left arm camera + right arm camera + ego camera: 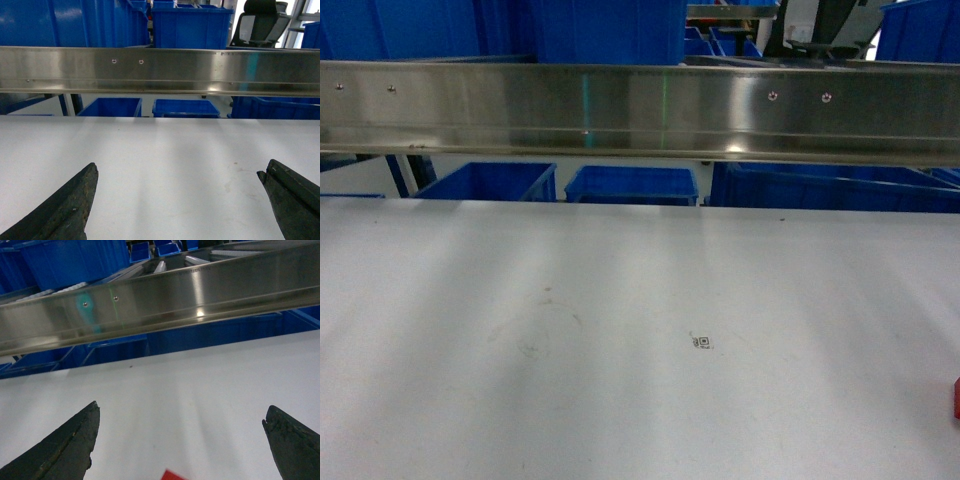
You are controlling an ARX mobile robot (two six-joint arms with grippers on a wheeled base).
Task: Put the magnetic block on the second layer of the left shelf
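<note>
With both pincers spread wide and empty, I bring the right pincer (180, 440) down squarely over the magnetic block (956, 398), which lies at 4 o'clock on the white desk (620, 330), before closing.

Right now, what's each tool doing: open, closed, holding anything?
Left tool: open, holding nothing.
Right tool: open, holding nothing; the magnetic block lies below it.
</note>
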